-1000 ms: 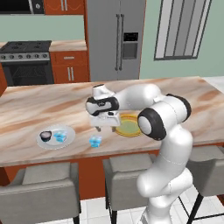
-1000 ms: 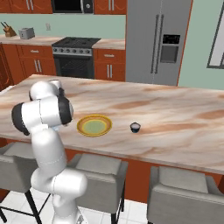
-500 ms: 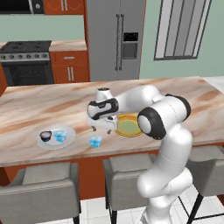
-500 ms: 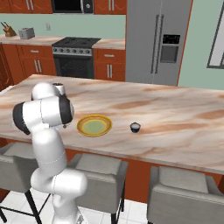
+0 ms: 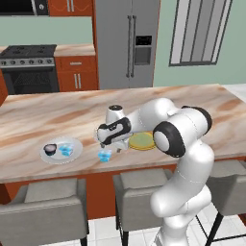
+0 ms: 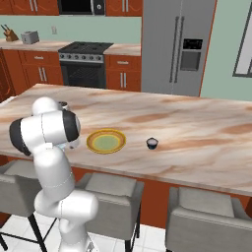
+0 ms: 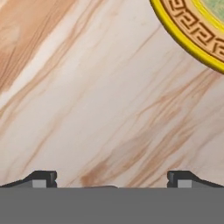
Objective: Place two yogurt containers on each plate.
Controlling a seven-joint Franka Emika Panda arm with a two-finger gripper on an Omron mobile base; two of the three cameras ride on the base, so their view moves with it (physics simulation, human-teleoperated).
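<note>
The gripper (image 5: pixel 102 144) hangs low over the marble counter (image 5: pixel 38 120), just above a light blue yogurt cup (image 5: pixel 104 155) that stands on the bare counter near its front edge. In the hand view the two finger tips (image 7: pixel 42 178) stand far apart at the bottom, with only marble between them, so the jaws are spread wide and nothing is held. The yellow-rimmed plate (image 5: pixel 142 141) with the greenish centre lies just to the right of the gripper in the left base view, partly hidden behind the white arm (image 5: pixel 153 115); the right base view shows this plate (image 6: pixel 106 141) without any cup on it, and its patterned yellow rim (image 7: pixel 192 30) enters the upper right corner of the hand view. The plain white-grey plate (image 5: pixel 72 154) lies further to the left on the counter, well apart from the yellow one. It carries two cups side by side: a dark yogurt cup (image 5: pixel 50 149) on its left part and a second light blue cup (image 5: pixel 66 151) on its right part. One more dark cup with a pale top (image 6: pixel 152 143) stands alone on the counter in the right base view, near the yellow-rimmed plate on its right side but not touching it.
</note>
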